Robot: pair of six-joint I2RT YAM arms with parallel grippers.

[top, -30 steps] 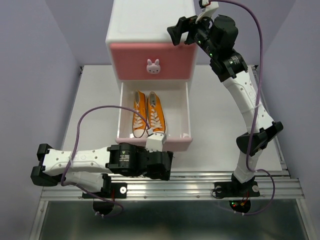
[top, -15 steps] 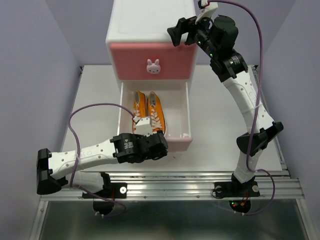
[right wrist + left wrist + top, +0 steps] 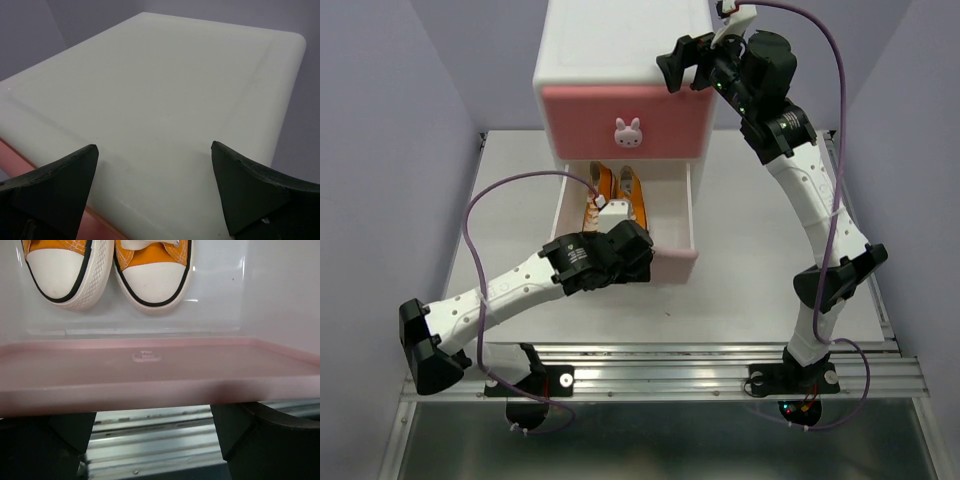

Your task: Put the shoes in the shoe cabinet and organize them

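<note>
The white shoe cabinet stands at the back of the table. Its salmon-pink upper drawer is shut. The pale pink lower drawer is partly pulled out and holds the two orange shoes side by side, toes toward me. My left gripper is open and sits against the drawer's front. In the left wrist view the shoe toes show behind the pink front, with my gripper below it. My right gripper is open and empty over the cabinet's top. The white shoes are out of view.
A bunny-shaped knob sticks out of the upper drawer. The white table runs to a metal rail at the near edge. Purple walls close in the left, right and back.
My left gripper has moved forward against the lower drawer's front, and the drawer has slid partway into the cabinet. The right arm has not moved.
</note>
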